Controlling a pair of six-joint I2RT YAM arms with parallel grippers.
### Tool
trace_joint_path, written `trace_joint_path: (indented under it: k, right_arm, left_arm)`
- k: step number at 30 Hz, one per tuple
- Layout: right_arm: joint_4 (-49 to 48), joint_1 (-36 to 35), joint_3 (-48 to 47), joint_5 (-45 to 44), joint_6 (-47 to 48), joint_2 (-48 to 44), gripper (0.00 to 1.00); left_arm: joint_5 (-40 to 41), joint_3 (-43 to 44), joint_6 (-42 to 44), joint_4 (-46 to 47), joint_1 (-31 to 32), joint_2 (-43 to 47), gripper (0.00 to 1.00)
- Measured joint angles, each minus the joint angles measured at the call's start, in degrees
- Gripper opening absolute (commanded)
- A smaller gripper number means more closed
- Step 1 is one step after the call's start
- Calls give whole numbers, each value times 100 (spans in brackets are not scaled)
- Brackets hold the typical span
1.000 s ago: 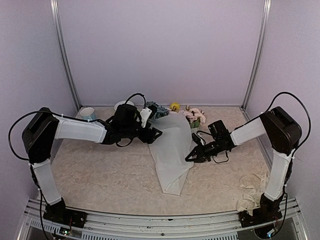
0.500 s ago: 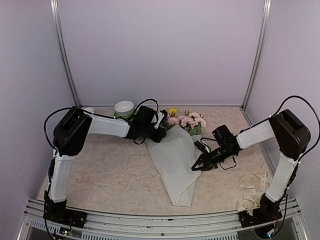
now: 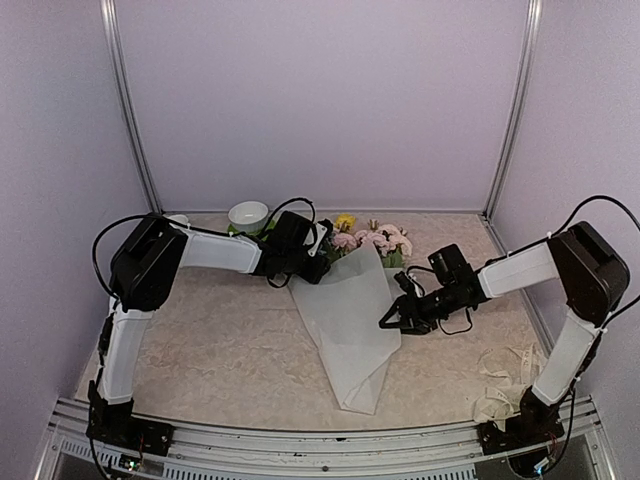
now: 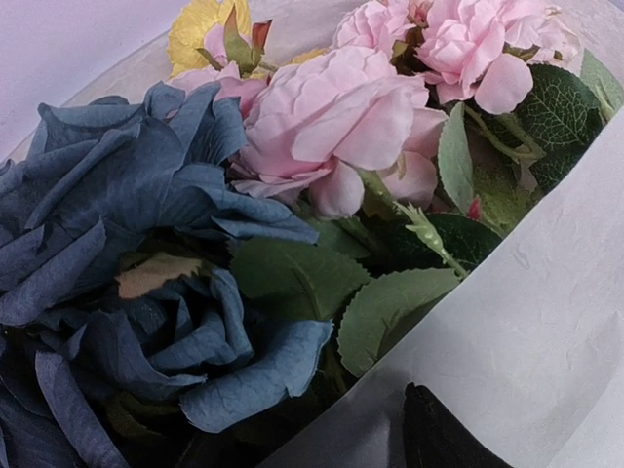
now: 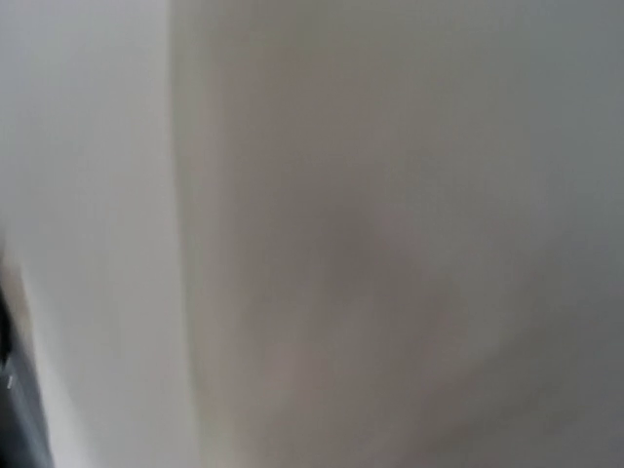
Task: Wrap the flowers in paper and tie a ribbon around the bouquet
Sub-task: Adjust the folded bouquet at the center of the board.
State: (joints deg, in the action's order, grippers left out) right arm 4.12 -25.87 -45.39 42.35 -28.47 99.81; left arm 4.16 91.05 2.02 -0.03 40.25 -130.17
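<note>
- The table (image 3: 200,340) is a pale marbled slab with both arms reaching in from its near edge.
- The paper (image 3: 350,320) lies at the middle of the table, folded into a long white cone. Its open mouth is towards 12 o'clock and its point towards 6.
- The flowers (image 3: 375,240) stick out of that mouth at 12 o'clock. Up close, a blue head (image 4: 127,292) sits at 8 o'clock of the pink blooms (image 4: 341,117), with a yellow one (image 4: 200,24) behind and green leaves below.
- The ribbon (image 3: 500,385) lies in a loose cream heap at about 4 o'clock on the table, well apart from the cone.
- A white bowl (image 3: 248,214) stands at 11 o'clock, near the back wall.
- The left gripper (image 3: 312,265) is at the cone's upper left edge, at 10 o'clock. One dark fingertip (image 4: 434,439) shows against the paper, but I cannot tell whether it pinches anything.
- The right gripper (image 3: 392,318) meets the cone's right edge at 3 o'clock. Its own camera sees only blurred white, so I cannot tell its spread.
</note>
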Motion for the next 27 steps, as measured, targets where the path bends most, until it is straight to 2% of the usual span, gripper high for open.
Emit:
trace_joint_path:
  k: [2,4,7,10,12,14,17,23,27]
  right_arm:
    - [-136,42,-55,-133,-101,63,31]
    - [-328,61,-66,-192,-197,157,17]
    - [-544,87,-57,-197,-393,227,2]
    - [-726,90,-59,-168,-481,229,0]
    - [-796,87,-59,-140,-531,229,0]
    - [-835,87,-59,-120,-560,229,0]
    - [-833,90,-70,-103,-573,229,0]
    - [-833,87,-284,-85,-595,313,0]
    - [-828,87,-382,-105,-619,363,0]
  left_arm:
    - [13,-2,0,2,4,0,58]
    - [26,-28,0,35,7,2,59]
    - [39,-109,-7,153,7,11,73]
    - [50,-365,2,345,13,162,83]
    - [87,-802,79,546,42,476,91]
    - [179,-1392,275,809,105,975,94]
    - [376,-1947,728,1049,380,1744,89]
    - [216,-1967,1292,1270,1438,2465,62]
    - [-225,-1967,1353,1047,1799,2299,59]
